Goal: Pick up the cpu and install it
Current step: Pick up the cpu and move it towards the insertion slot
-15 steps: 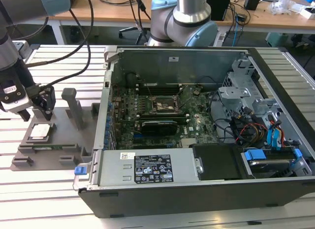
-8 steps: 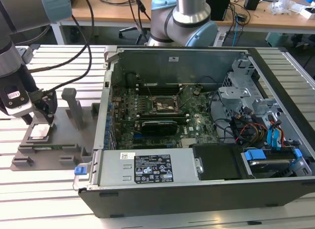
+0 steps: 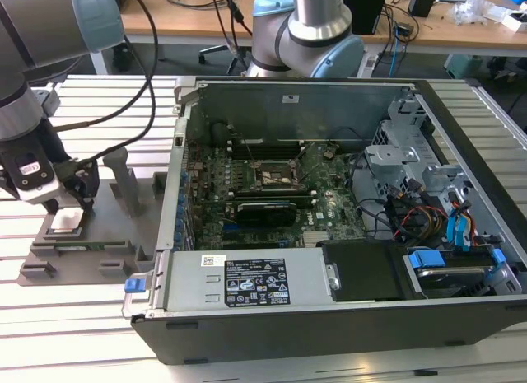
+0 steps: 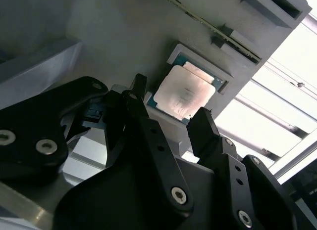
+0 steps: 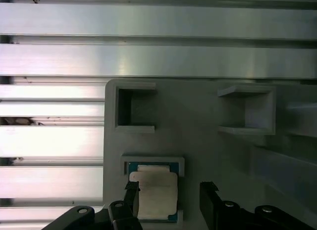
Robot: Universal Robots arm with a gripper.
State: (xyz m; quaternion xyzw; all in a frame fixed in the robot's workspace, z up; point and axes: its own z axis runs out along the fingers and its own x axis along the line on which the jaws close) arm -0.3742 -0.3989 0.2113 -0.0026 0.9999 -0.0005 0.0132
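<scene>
Item: gripper (image 4: pixel 171 99) over cpu (image 4: pixel 184 94), fingers (image 4: pixel 148 136) spread, holding nothing.
The cpu lay seated in its grey holder (image 5: pixel 193 141) recess directly below, between the fingers, positioned for grasping.

The arm (image 3: pixel 33 37) reaches in from the exterior view's upper left, grey with pale blue joint caps. Its wrist (image 3: pixel 29 165) points straight down. The gripper (image 3: pixel 70 212) sits low at the exterior view's left. In the second wrist view its 2 black fingers (image 4: pixel 148 136) stand well apart. The first wrist view shows the fingertips (image 5: pixel 131 190) level with each other, jaws spread.
</scene>
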